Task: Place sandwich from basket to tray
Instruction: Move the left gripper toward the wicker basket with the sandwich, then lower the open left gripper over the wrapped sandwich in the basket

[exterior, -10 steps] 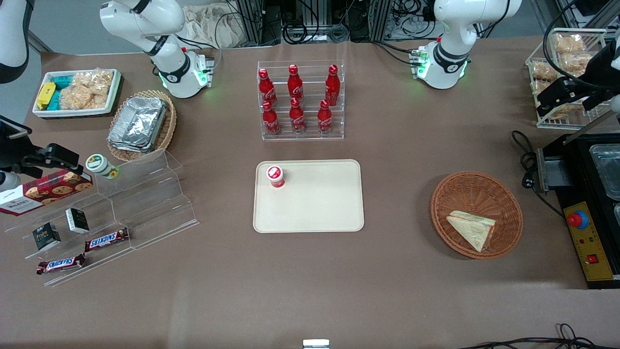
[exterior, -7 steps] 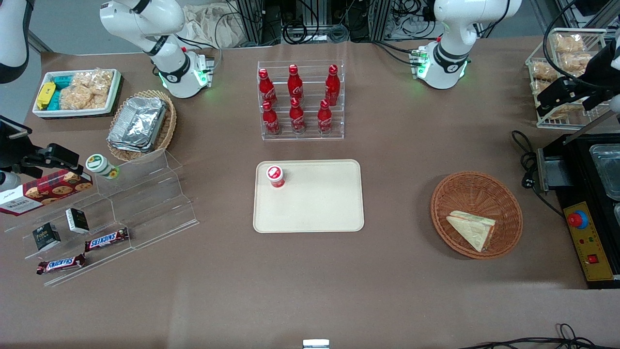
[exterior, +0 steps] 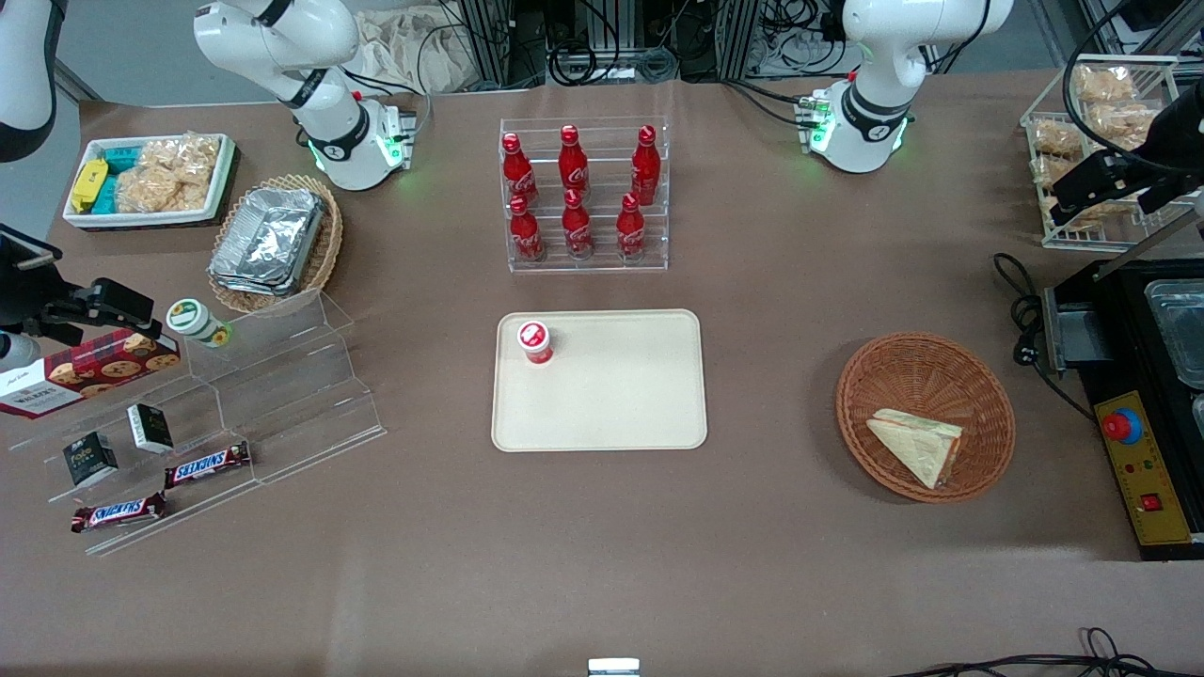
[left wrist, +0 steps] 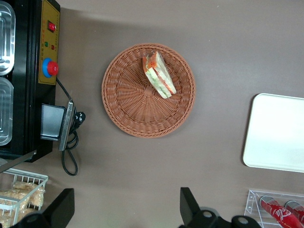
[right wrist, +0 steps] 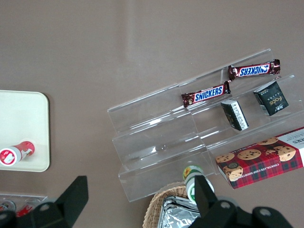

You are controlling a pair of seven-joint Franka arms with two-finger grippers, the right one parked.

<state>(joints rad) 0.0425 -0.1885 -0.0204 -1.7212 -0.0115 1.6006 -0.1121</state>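
Your claw hangs high above the counter with fingers spread apart, the wicker basket below it holding the wedge sandwich; the tray lies well apart.

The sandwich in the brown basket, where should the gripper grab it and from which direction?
Come straight down. The sandwich stands on edge in the shallow basket, clear of the rim, so I'd close the fingers across the wedge's middle, on its two flat sides. The open gripper is high above the table, not yet over it.

Bright, even overhead light; soft shadows, sharp focus, no strong glare.
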